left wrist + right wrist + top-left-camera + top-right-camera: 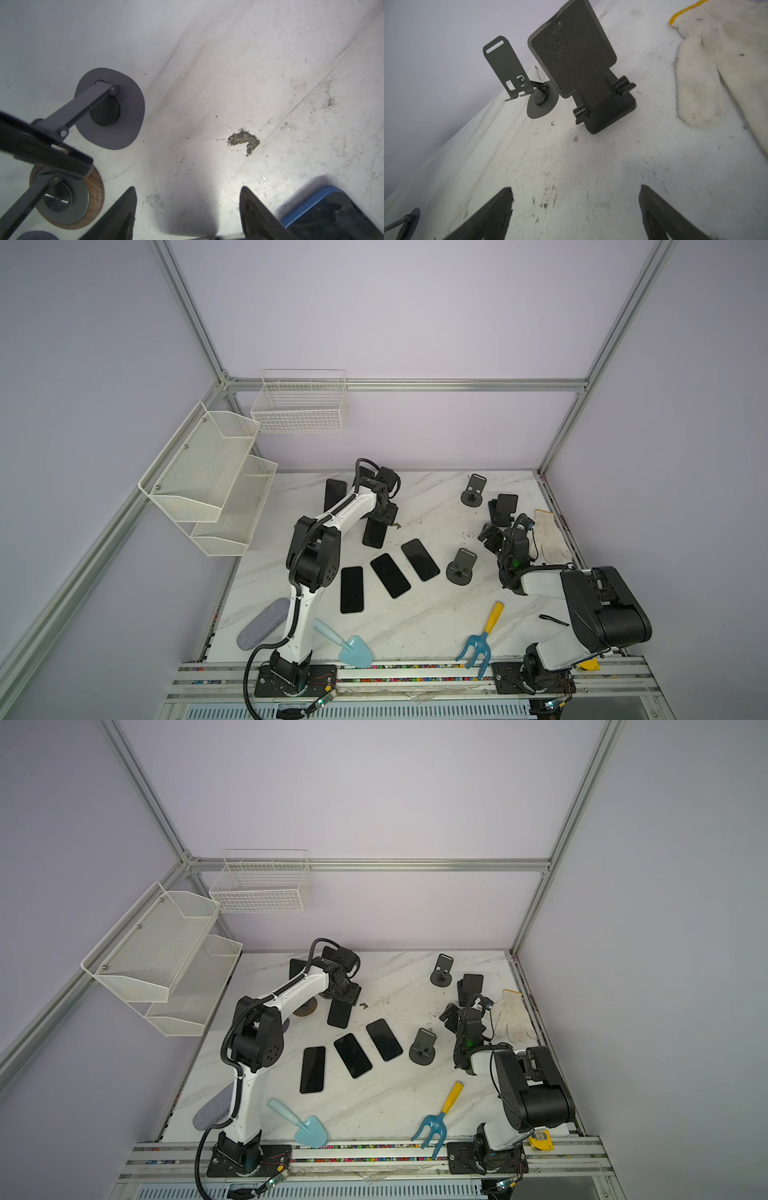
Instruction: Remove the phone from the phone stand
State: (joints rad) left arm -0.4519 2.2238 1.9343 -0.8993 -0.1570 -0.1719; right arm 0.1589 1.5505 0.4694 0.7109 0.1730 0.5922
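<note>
Left gripper (188, 189) jaws hold a phone by its edges; a blue-edged phone (332, 209) lies flat just outside one finger. The grey phone stand (128, 124) at the table's back is empty, just off the opposite finger, seen edge-on. Left arm is nearer; right gripper (575, 188) gapes empty, well apart, facing bare stands (506, 66).

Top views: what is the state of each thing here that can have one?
Left pincer, closed on a phone.
Right pincer, open, empty.
Row of phones, lying flat, screens dark.
Back phone, propped upright.
Blue-edged phone, not gripped; tilt unclear.
Near stand, empty.
Far stand, empty.
Square stand, empty.
Glove, lying flat.
</note>
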